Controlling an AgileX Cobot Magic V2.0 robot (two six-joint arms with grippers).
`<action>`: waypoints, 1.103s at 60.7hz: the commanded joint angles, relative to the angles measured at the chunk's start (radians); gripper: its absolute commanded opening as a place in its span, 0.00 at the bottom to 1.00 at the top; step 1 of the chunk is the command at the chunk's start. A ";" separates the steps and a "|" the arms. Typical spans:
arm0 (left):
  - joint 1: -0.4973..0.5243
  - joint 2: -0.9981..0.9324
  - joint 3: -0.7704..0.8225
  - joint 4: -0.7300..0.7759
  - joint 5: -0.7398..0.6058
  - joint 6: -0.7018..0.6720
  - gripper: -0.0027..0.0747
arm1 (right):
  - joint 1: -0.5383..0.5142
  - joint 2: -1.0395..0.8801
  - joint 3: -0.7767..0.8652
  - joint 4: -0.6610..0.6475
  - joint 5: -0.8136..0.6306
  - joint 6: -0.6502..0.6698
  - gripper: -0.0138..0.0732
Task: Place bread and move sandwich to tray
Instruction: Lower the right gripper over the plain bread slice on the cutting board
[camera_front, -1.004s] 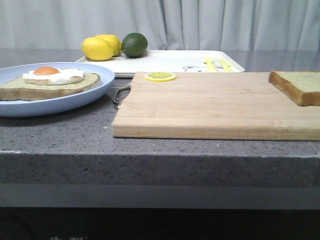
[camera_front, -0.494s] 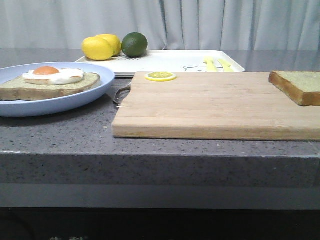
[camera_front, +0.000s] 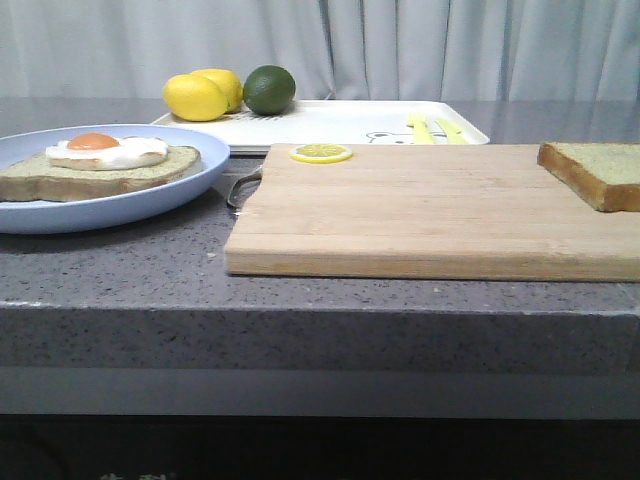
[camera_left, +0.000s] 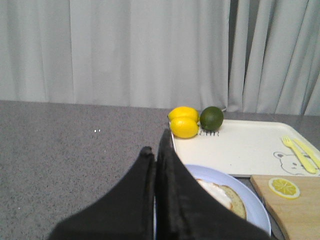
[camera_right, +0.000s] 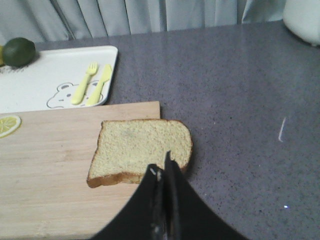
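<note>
— What does the left matte black, wedge-shaped end effector look like?
— Two flat dark fingers, broad at the base and narrowing to points, pressed side by side with only a thin seam between them. No markings or cables show.
— And the right black tapered end effector?
— The same dull black, two slim blades closed together; small pale specks glint along the inner edge near the tips.

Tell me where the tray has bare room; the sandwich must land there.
The tray is bare across its middle, between the lemons and lime at one end and the yellow fork and knife by the bear print. Both ends are crowded.
</note>
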 joint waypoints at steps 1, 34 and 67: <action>0.003 0.039 -0.035 -0.003 -0.078 0.001 0.01 | -0.001 0.040 -0.033 -0.017 -0.058 -0.003 0.08; 0.003 0.175 -0.027 0.049 -0.083 0.001 0.48 | -0.001 0.133 -0.006 -0.017 -0.054 -0.004 0.76; 0.003 0.358 -0.122 0.049 0.043 0.001 0.67 | -0.001 0.293 -0.161 -0.011 0.230 -0.004 0.79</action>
